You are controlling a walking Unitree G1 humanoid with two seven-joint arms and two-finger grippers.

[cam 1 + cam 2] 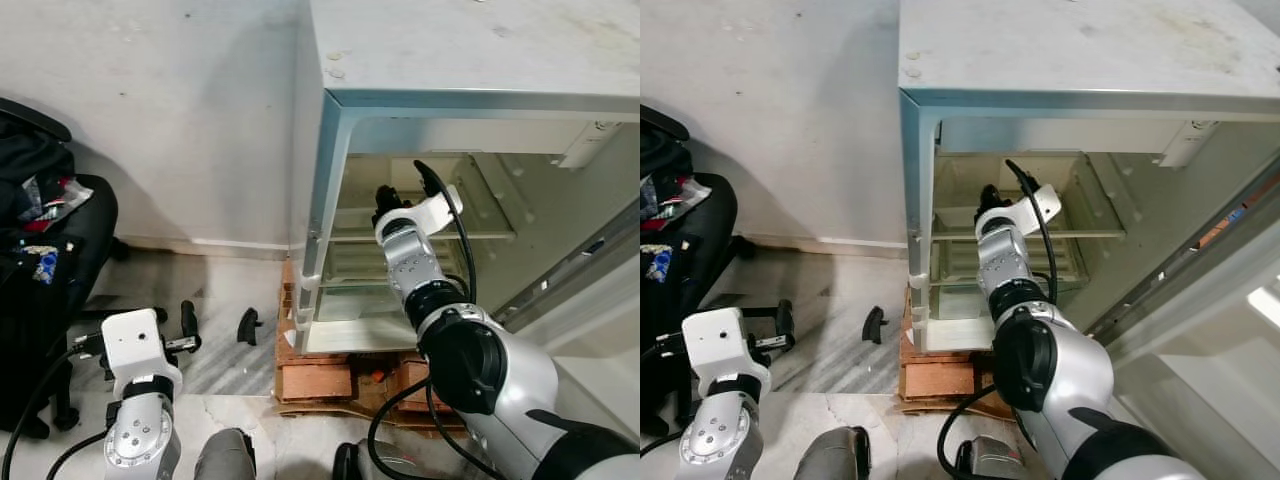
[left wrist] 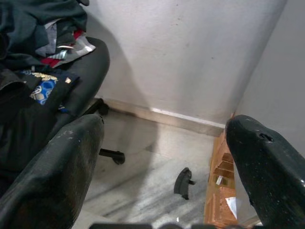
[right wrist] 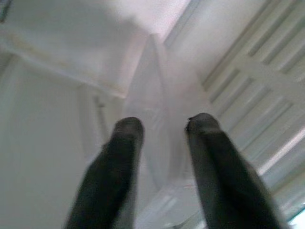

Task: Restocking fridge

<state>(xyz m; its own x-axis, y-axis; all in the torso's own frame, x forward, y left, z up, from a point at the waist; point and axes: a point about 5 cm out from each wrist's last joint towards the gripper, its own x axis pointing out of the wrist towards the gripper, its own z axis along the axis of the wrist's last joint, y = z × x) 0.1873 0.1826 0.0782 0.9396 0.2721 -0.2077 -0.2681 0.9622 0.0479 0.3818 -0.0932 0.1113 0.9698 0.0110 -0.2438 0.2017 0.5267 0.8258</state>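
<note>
Right gripper [image 3: 162,129] is reached inside the fridge [image 1: 450,60], up at the level of its upper wire shelf [image 1: 480,225]; its two black fingers [image 3: 119,157] stand a little apart with a clear, pale plastic item between them, tips close to the pale inner wall of the fridge; the right wrist picture is blurred, so finer detail there cannot be told. The silver right arm [image 1: 420,270] runs in through the fridge's open front, a black cable looping beside it.

Left gripper [image 2: 164,167] hangs low, well to the left of the fridge, fingers [image 2: 57,167] spread wide and holding nothing; it points toward the floor and the wall corner beside the fridge.

The fridge is small and white, door swung open to its right [image 1: 590,270]; it sits on a wooden pallet [image 1: 330,375].

On the floor [image 1: 215,290] just left of the fridge lies a small curved black piece [image 2: 182,182]; farther left of the fridge stands a black office chair [image 1: 70,235] heaped with clothes [image 2: 43,52].
</note>
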